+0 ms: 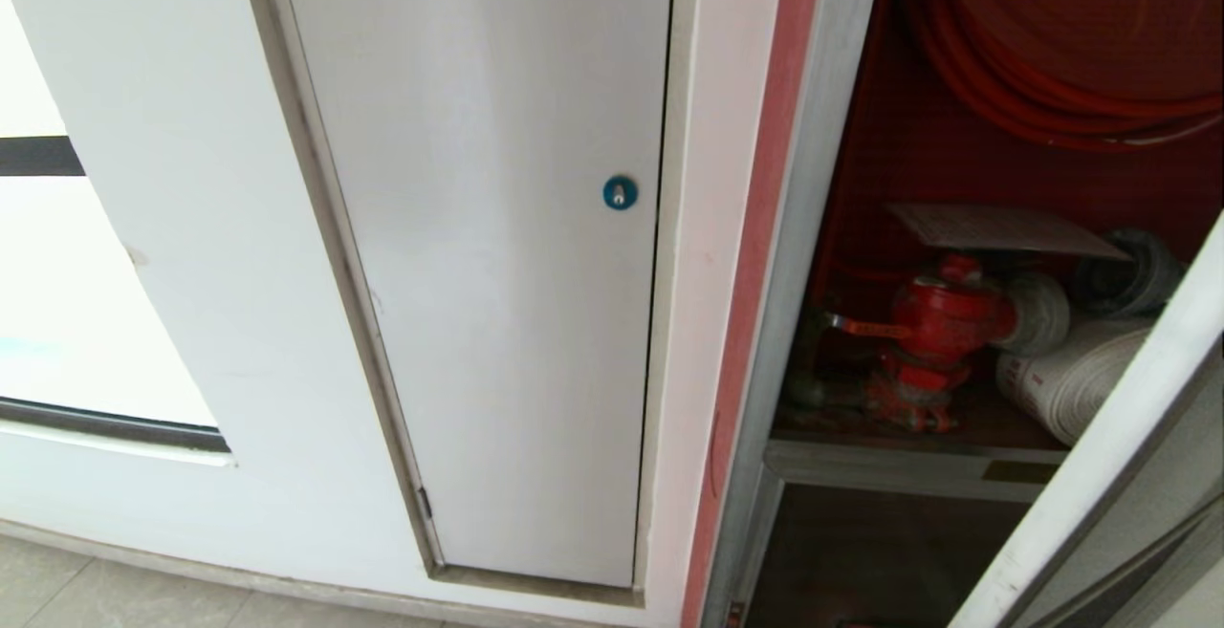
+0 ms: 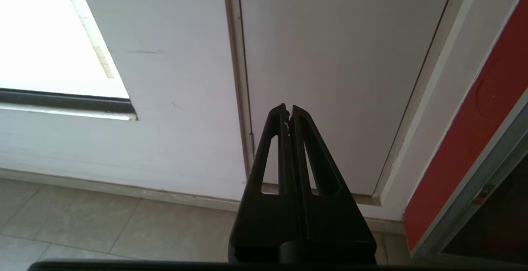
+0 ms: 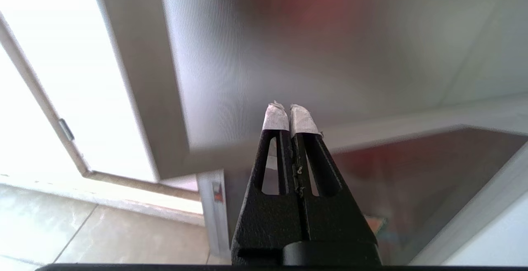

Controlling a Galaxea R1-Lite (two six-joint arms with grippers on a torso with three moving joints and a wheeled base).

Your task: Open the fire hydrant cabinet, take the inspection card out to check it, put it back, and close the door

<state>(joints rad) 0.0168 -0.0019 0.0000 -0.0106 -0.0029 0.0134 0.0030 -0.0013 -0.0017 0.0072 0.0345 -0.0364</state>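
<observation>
Cabinet (image 1: 798,227): at 3 o'clock in the head view; silver frame, red inside, standing open.
Door (image 1: 1100,475): swung out, its pale edge crossing the 4 to 5 o'clock corner of the head view; its frosted, brushed outer face fills most of the right wrist view (image 3: 330,48).
Card (image 1: 999,228): white sheet with fine print, lying flat inside the cabinet, resting on top of the valve, at 3 o'clock of the head view.
Valve (image 1: 932,332): red, upright on the cabinet shelf, directly under the card.
Red hose (image 1: 1042,83): coiled in the upper cabinet, at 1 to 2 o'clock.
White hose (image 1: 1071,379): rolled, just beside the valve at its 3 to 4 o'clock.
Panel (image 1: 488,255): plain white, shut, centre of the head view; round blue lock (image 1: 620,192) near its right edge.
Left claw (image 2: 288,108): black fingers pressed together, holding nothing; it points at the lower panel, well apart from it; floor tiles (image 2: 82,221) below.
Right claw (image 3: 289,107): white-taped tips closed tip to tip, empty; it faces the outer side of the door.
Arms: neither appears in the head view.
</observation>
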